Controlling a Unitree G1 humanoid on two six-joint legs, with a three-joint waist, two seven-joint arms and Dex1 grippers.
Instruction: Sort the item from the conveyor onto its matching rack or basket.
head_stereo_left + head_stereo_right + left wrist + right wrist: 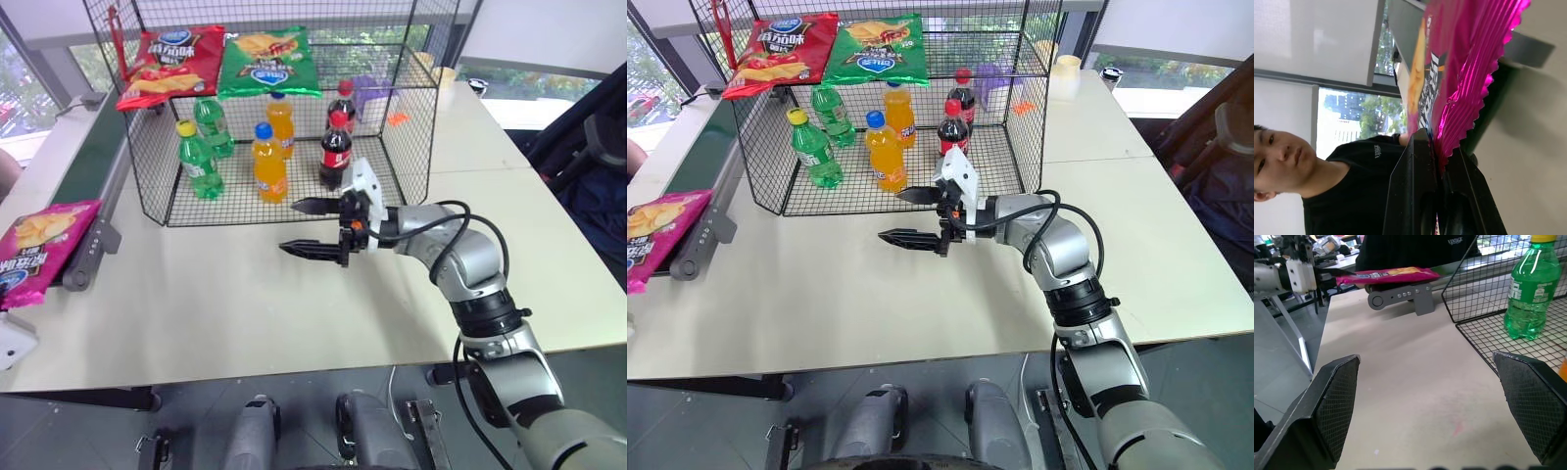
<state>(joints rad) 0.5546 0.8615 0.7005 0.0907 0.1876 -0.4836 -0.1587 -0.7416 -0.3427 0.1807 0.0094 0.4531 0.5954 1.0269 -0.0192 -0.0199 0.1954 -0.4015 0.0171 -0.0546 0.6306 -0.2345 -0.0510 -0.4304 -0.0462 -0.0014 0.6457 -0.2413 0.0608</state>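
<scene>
Our left gripper [1437,166] is pinched tight on the pink chip bag's [1459,73] crimped edge at the conveyor [93,211] end, nine o'clock; right gripper [315,227] hangs wide open, empty.

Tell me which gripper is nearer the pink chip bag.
Left gripper: it is shut on the pink chip bag. The right gripper hangs open over the table, by the cage.

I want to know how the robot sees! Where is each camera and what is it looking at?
Head eyes: look down on the table, cage and open right gripper.
Left wrist: looks along the left gripper, shut on the pink chip bag.
Right wrist: looks between its wide fingers toward the conveyor.
Shared: the pink bag.
</scene>
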